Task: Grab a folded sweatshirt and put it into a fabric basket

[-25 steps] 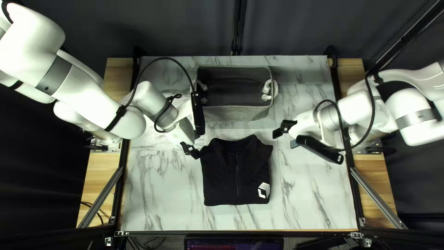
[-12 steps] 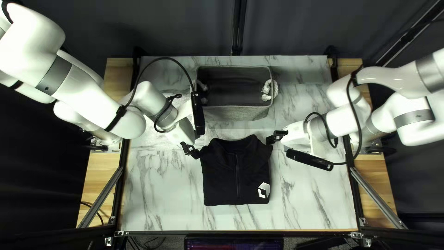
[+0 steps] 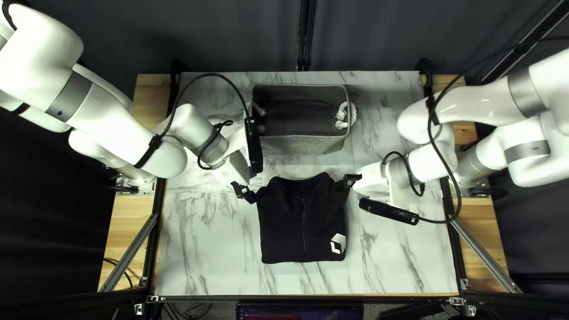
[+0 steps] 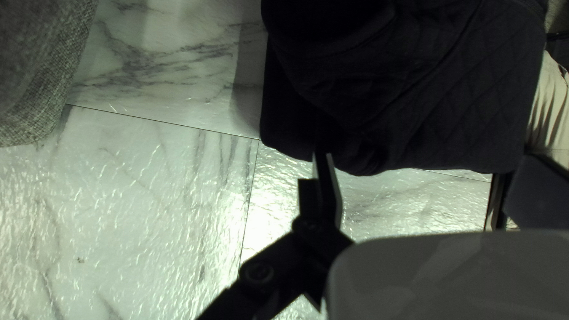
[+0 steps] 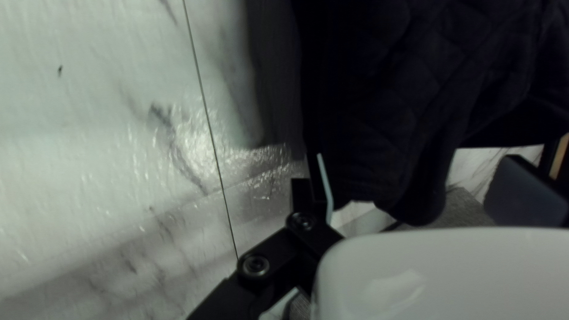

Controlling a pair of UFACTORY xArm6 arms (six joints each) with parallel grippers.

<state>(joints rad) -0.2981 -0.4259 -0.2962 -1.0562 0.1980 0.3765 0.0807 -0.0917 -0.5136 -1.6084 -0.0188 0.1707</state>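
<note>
The black folded sweatshirt [image 3: 302, 225] lies flat with its collar toward the grey fabric basket [image 3: 305, 142]. My left gripper [image 3: 246, 192] is at the shirt's upper left corner, and my right gripper [image 3: 349, 181] overlaps its upper right corner. In the left wrist view, the sweatshirt [image 4: 409, 89] extends ahead of the wide-apart fingers of my left gripper [image 4: 427, 166]. The right wrist view shows the sweatshirt [image 5: 403, 106] reaching in between the parted fingers of my right gripper [image 5: 417, 163]. Neither gripper holds cloth; contact with it is unclear.
Beyond the shirt, the basket stands with its opening up and white rope handles [image 3: 342, 115] at its sides. Marble-patterned tabletop [image 3: 207, 249] surrounds the shirt. Dark frame bars [image 3: 455, 237] run along the table's sides. A screen [image 3: 299, 312] sits past the near edge.
My right arm has swung toward the middle of the table, carrying its gripper from beside the shirt to its upper right corner. My left arm, the shirt and the basket have stayed put.
</note>
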